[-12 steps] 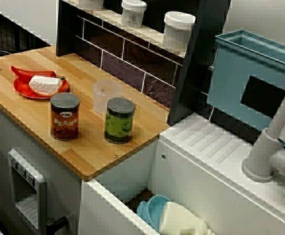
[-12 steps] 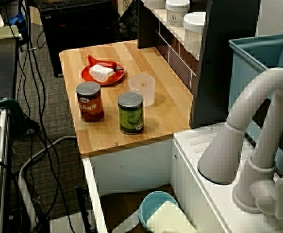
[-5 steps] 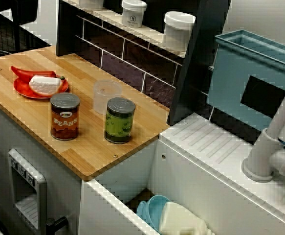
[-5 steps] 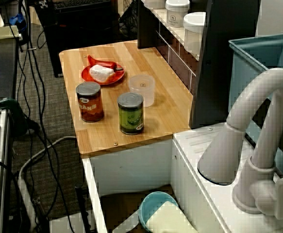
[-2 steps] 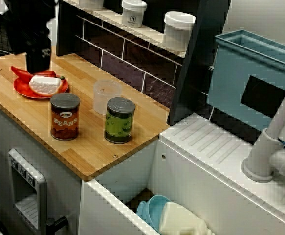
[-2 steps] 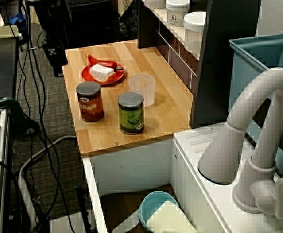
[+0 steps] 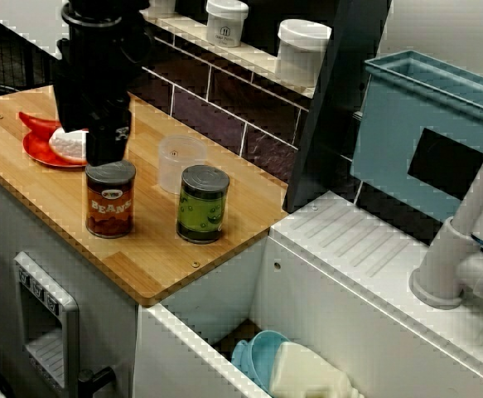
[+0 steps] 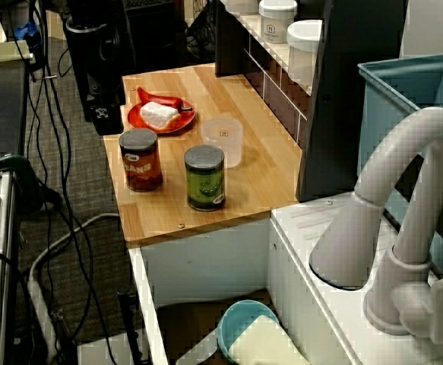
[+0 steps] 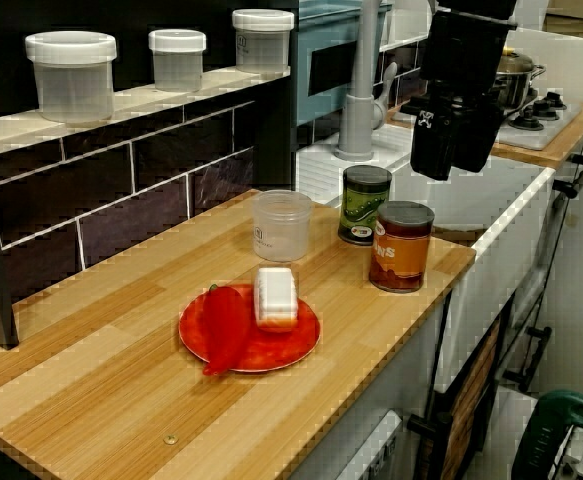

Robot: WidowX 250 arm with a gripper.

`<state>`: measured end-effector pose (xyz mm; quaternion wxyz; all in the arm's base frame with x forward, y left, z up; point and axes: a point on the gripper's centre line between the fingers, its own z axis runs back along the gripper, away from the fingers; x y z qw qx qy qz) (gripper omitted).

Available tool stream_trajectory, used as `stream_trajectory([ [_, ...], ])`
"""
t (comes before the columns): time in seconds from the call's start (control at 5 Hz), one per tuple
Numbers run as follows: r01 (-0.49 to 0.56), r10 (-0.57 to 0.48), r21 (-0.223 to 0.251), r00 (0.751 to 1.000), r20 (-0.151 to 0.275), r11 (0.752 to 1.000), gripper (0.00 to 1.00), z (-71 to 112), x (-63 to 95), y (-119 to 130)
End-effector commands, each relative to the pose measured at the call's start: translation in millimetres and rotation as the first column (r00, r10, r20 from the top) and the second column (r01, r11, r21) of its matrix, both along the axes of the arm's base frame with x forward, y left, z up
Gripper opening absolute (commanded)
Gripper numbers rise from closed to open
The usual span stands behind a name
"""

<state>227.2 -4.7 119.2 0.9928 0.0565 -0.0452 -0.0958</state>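
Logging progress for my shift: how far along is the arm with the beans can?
Done: the gripper is near the beans can, higher than its lid. In hand: nothing; it hangs clear of the can. Left: any grasp; the can stands upright, untouched, on the counter beside the green can.

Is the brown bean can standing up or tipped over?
Standing up. The bean can sits on its flat bottom on the wooden counter, round lid facing the ceiling.

Seen from the front, a second can point(image 7: 203, 204) is set just right of the beans can point(image 7: 110, 199), with a cup point(image 7: 181, 162) behind the pair. A plate point(image 7: 38, 152) is laid behind-left of that can, and the gripper point(image 7: 107, 153) is held out to the side.
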Motion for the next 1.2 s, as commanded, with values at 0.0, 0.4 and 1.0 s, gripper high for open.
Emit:
stream_trajectory([
  [0.0,-0.002,0.003,-0.045,1.0,0.022,0.999,1.0,14.7,1.1,-19.5],
  [0.4,-0.061,0.063,-0.024,0.993,0.095,0.998,1.0,8.4,-9.5,-39.9],
  [1.0,-0.129,0.127,0.012,0.985,0.115,0.992,1.0,-17.2,1.0,-56.9],
])
